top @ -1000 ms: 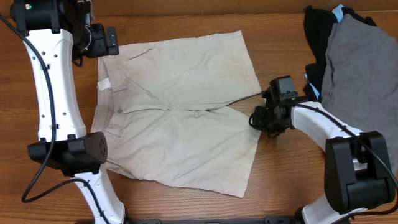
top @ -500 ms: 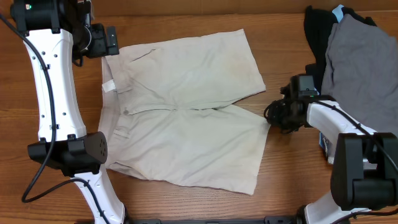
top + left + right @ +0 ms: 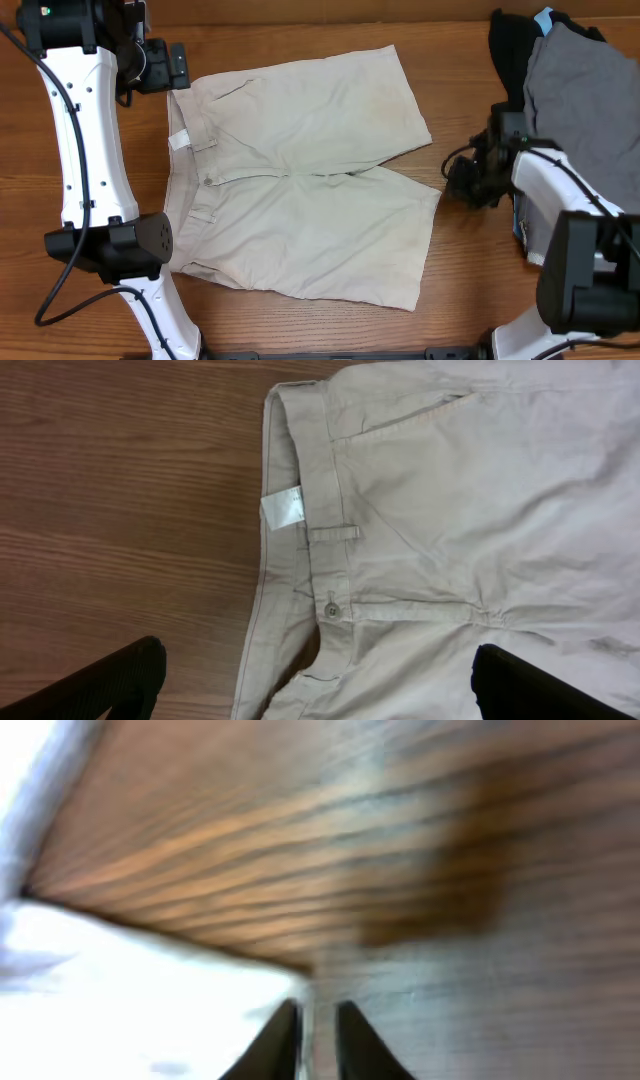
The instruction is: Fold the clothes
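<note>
The left fingers point(image 3: 115, 685) hang spread wide apart above the worktop point(image 3: 120, 490), holding nothing. Below and between them lies the waist end of the shorts point(image 3: 300, 190). In the left wrist view the waistband point(image 3: 322, 470) runs away from the fingers, nearer the left fingertip than the right. A white label point(image 3: 282, 508) sticks out from its left edge, and just to the right of the label sits a belt loop point(image 3: 333, 533). Closer to the fingers there is a small button point(image 3: 331, 607). Bare wood fills the area beyond the left fingertip.

The shorts lie opened out flat in the overhead view, with both legs pointing toward the right fingers point(image 3: 275, 1045). The far leg lies smooth. The near leg ends at a hem whose upper corner reaches out to those fingers.

The right wrist view is blurred. It shows the two dark fingertips drawn almost together low over the wood, with only a thin pale sliver between them. Pale cloth runs up to them from the left, and they are opening beside the hem's edge.

Beyond the right fingers, further to the right and well apart from the shorts, a grey garment point(image 3: 580, 100) lies heaped on a black garment point(image 3: 510, 50).
</note>
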Robot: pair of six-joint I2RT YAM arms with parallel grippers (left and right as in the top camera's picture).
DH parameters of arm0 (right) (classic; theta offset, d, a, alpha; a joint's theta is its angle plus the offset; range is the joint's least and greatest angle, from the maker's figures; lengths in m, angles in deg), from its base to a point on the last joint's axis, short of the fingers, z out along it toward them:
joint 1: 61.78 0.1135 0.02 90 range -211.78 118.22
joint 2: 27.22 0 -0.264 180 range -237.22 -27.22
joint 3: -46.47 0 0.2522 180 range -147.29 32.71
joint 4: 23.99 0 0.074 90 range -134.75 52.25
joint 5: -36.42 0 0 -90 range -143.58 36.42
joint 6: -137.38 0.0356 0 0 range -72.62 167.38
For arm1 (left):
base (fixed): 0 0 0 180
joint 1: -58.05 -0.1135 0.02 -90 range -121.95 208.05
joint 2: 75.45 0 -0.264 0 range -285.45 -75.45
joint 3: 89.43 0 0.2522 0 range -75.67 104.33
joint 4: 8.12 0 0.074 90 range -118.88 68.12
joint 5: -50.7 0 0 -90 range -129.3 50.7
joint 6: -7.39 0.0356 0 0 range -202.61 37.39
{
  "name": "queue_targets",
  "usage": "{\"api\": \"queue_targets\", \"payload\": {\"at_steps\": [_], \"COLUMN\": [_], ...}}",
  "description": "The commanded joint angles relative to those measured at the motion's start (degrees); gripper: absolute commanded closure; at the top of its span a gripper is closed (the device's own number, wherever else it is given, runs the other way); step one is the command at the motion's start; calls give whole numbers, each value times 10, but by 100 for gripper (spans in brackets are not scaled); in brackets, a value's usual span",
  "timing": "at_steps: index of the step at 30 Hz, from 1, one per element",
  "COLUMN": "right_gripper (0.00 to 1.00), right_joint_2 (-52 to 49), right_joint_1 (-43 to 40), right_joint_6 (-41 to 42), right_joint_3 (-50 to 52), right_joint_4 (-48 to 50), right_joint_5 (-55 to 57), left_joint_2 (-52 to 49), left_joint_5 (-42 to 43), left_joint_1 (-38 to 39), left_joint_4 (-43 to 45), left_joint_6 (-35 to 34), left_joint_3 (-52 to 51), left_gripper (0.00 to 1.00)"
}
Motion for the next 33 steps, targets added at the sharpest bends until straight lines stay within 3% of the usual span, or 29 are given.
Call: {"api": "queue_targets", "payload": {"at_steps": [1,3,6,14,16,22,25,30,33], "right_gripper": [68,52,36,25,24,15,0,0,0], "right_joint_2": [95,129,177,300,321,373,387,391,390], "right_joint_1": [-1,-1,-1,-1,-1,-1,-1,-1,-1], "right_joint_6": [-5,-4,-5,17,27,130,156,168,164], "right_joint_3": [-95,-143,-204,-236,-236,-231,-209,-152,-109], "right_joint_4": [-76,-148,-234,-334,-360,-471,-477,-455,-426], "right_joint_5": [-15,-19,-19,-19,-18,80,97,61,31], "left_joint_2": [67,97,142,239,273,377,401,418,417], "left_joint_5": [-24,-25,-22,34,24,-73,-106,-121,-115], "left_joint_1": [2,2,2,3,3,3,3,3,3], "left_joint_4": [-1,-1,-1,-1,-1,-1,8,73,144], "left_joint_6": [-16,-30,-53,-70,-85,-222,-298,-444,-496], "left_joint_3": [2,2,2,-50,-108,-358,-457,-631,-730], "left_gripper": [0,0,0,0,0,0,0,0,0]}}
